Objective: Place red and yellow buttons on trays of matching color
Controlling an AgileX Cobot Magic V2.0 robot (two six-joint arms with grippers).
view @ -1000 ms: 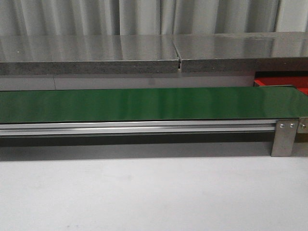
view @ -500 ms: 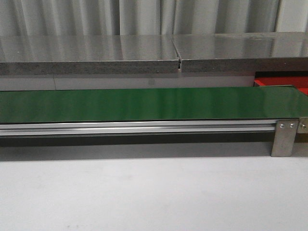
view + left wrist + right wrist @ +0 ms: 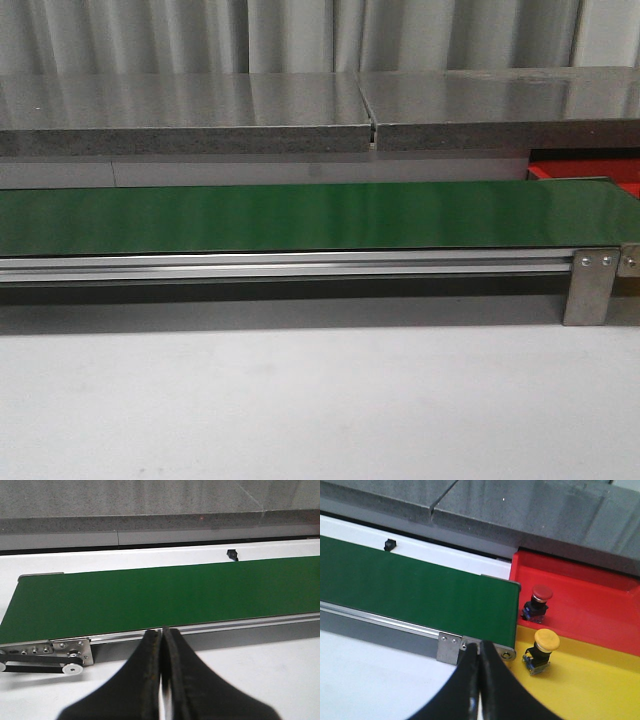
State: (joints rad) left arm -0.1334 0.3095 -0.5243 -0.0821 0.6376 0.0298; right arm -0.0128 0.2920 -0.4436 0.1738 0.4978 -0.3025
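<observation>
judging by how things lie, both placements look done: the glossy red-capped button (image 3: 538,602) sits in the flat red plastic tray (image 3: 590,592), the yellow-capped button (image 3: 541,650) in the flat yellow plastic tray (image 3: 580,690), each just beside the end of the long green belt (image 3: 420,592). that belt carries nothing. left claw (image 3: 162,645) and right claw (image 3: 479,652) are both pressed closed, empty, over the open white bench (image 3: 320,400). next calls for waiting on another button.

left end effector (image 3: 162,635) closed, right end effector (image 3: 479,647) closed

Green conveyor belt (image 3: 300,215), grey stone ledge (image 3: 300,110), white table (image 3: 300,400)
</observation>
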